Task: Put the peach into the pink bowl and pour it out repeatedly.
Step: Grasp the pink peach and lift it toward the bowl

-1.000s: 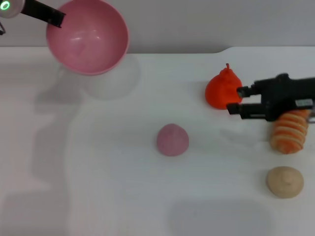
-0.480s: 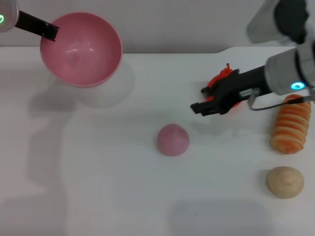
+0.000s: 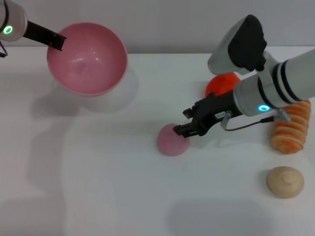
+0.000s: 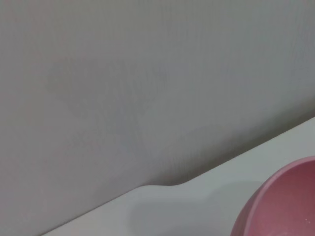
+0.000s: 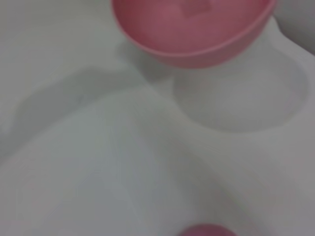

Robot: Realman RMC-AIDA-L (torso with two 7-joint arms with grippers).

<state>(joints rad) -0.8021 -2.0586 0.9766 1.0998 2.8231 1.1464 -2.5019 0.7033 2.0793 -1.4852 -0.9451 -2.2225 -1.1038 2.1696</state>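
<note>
Centrally, the peach (image 3: pixel 172 140) rests on the white table (image 3: pixel 98 187), with the right gripper (image 3: pixel 187 130) at its far-right edge, 2 fingers parted and holding nothing. Far left, the left gripper (image 3: pixel 58 42) is clamped on the rim of the pink bowl (image 3: pixel 87 58), held tilted above the table. At right lie an orange pear (image 3: pixel 221 83), a ridged orange pastry (image 3: pixel 290 129) and a beige bun (image 3: pixel 285 181).

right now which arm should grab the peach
The right. Its gripper is already at the peach on the table, fingers open at its upper right edge. The left gripper is far off, shut on the rim of the pink bowl, holding it tilted above the table.
</note>
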